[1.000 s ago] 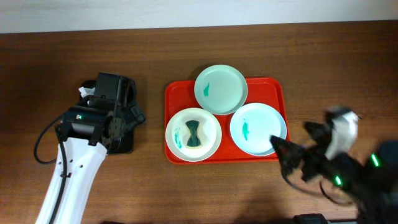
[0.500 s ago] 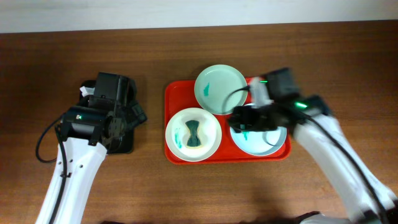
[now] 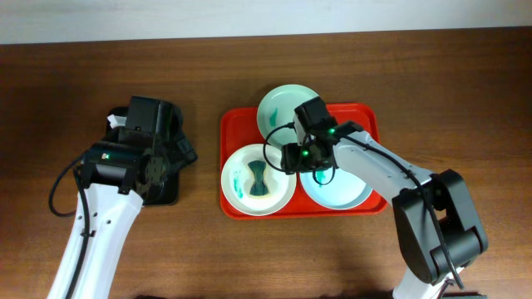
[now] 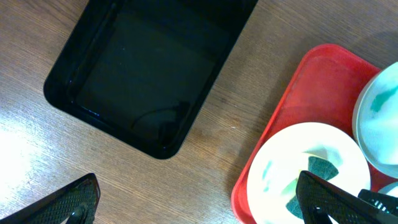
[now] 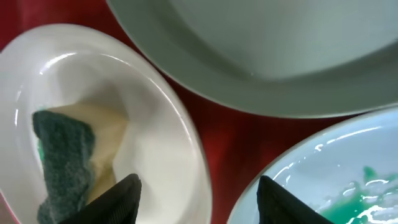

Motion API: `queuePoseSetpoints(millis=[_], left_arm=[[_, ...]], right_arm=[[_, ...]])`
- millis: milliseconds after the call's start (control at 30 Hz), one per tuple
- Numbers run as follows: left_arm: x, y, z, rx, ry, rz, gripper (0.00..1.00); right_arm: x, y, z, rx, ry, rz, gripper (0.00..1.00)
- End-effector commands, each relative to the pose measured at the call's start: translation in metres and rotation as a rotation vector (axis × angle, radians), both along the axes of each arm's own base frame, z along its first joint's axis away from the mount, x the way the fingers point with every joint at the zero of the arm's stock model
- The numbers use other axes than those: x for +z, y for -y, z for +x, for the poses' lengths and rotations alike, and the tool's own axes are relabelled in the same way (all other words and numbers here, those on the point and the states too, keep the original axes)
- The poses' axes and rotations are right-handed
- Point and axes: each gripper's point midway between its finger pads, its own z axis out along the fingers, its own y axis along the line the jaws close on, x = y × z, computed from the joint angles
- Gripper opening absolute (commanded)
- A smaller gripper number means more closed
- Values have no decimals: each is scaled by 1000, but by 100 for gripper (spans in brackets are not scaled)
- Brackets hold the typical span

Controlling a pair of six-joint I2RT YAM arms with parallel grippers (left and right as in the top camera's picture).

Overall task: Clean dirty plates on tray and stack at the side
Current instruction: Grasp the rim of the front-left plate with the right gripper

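The red tray (image 3: 235,124) holds three plates. The white plate (image 3: 283,184) at the front left has a teal smear and a green sponge (image 3: 259,179) on it. The mint green plate (image 3: 278,108) is at the back. The pale blue plate (image 3: 341,189) with a teal smear is at the front right. My right gripper (image 3: 296,158) is open and low over the gap between the white plate (image 5: 158,130) and the blue plate (image 5: 329,168); its point in the wrist view is (image 5: 202,199). My left gripper (image 4: 199,202) is open over bare table, left of the tray (image 4: 292,93).
A black tray (image 4: 143,74) lies left of the red tray, under my left arm (image 3: 125,166) in the overhead view. The wooden table (image 3: 416,75) spreads to the right and front of the red tray.
My right arm swung in from the front right of the table over the red tray, and its gripper now sits low between the white and blue plates. The left arm has not moved.
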Motion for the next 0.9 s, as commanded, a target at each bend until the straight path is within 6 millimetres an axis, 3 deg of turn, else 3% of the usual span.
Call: queuePoseSetpoints(millis=[0, 167, 267, 333, 400, 500, 567, 867], left_arm=[[2, -1, 1, 7, 8, -6, 99], [2, -1, 1, 7, 8, -6, 99], [2, -1, 1, 7, 8, -6, 99], [2, -1, 1, 7, 8, -6, 99], [2, -1, 1, 7, 8, -6, 99], [2, -1, 1, 7, 8, -6, 99], [2, -1, 1, 7, 8, -6, 99], [2, -1, 1, 7, 8, -6, 99]], right_arm=[[-5, 4, 0, 18, 40, -97, 61], [-1, 32, 0, -33, 14, -212, 66], [12, 34, -1, -54, -3, -207, 66], [26, 27, 1, -44, 9, -184, 66], [43, 4, 4, 20, 32, -103, 66], [52, -25, 6, 109, 74, -3, 68], [45, -32, 9, 111, 85, -9, 68], [-5, -23, 8, 53, -18, -84, 67]])
